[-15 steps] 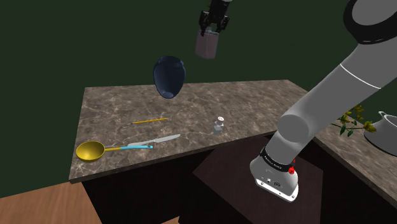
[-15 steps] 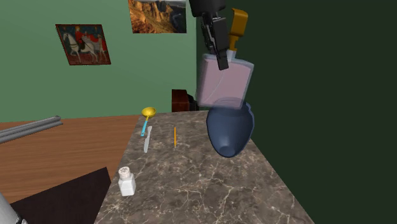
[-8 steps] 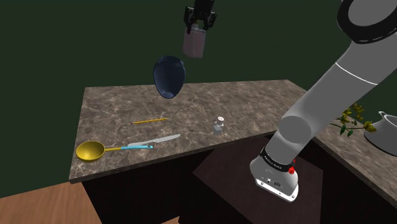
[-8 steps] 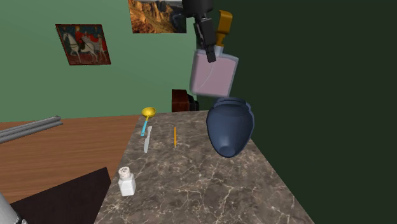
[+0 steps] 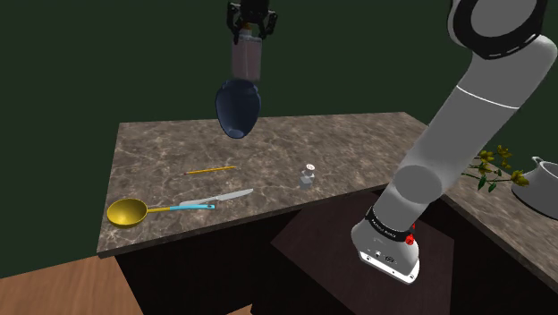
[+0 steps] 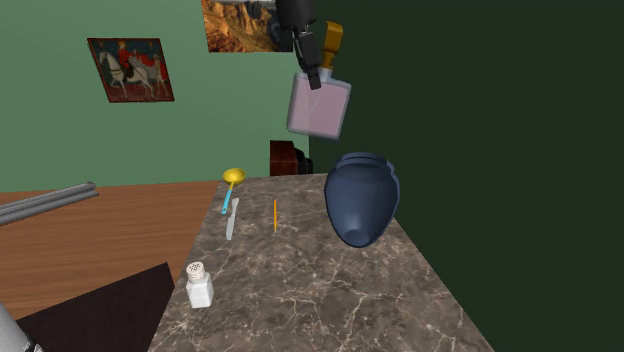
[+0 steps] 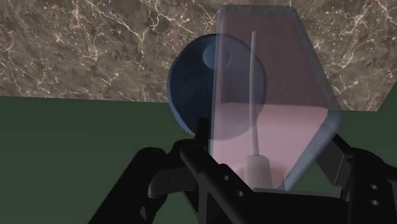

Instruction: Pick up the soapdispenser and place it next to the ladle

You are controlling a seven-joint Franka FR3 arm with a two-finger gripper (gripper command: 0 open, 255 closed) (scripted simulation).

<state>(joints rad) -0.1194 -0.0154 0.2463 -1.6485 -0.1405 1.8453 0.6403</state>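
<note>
Shifted over blue vase [image 5: 238, 109] — tool [image 5: 248, 36] clamped on soap dispenser [image 5: 246, 63], ladle [image 5: 128, 212] well apart.

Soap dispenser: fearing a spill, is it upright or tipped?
Roughly upright, slightly tilted: the soap dispenser hangs from the claw, gold pump uppermost.

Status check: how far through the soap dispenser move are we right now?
Done: the grasp and lift. The gripper is shut on the soap dispenser, which hangs high above the counter, over the blue vase. In hand: the carry. Left: cross to the ladle near the counter's corner at the shoulder view's lower left, lower the dispenser beside it and release.
</note>
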